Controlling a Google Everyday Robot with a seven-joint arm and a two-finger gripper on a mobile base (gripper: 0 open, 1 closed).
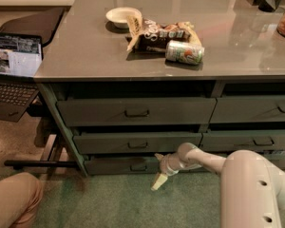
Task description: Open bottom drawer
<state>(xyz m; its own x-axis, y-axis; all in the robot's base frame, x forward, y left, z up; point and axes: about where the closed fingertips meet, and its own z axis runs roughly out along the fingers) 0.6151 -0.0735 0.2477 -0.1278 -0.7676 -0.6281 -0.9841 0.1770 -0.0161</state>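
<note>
The bottom drawer [115,166] is the lowest, shallowest dark-green front of the left stack, just above the green carpet. Its small dark pull [138,167] sits at the centre. None of its inner floor shows. My gripper [157,170] reaches in from the right on a cream arm [204,159] and sits in front of this drawer, just right of the pull. Its two cream fingers are spread, one fingertip [159,156] at the drawer's top edge and the other [156,183] down near the carpet. Nothing is held between them.
Two taller green drawers [133,112] sit above it, and the right stack [256,141] is beside it. The grey top holds a white bowl [121,16], a snack bag [159,32] and a can [184,52]. A laptop [12,68] is at left, and a person's knee [12,201] at bottom left.
</note>
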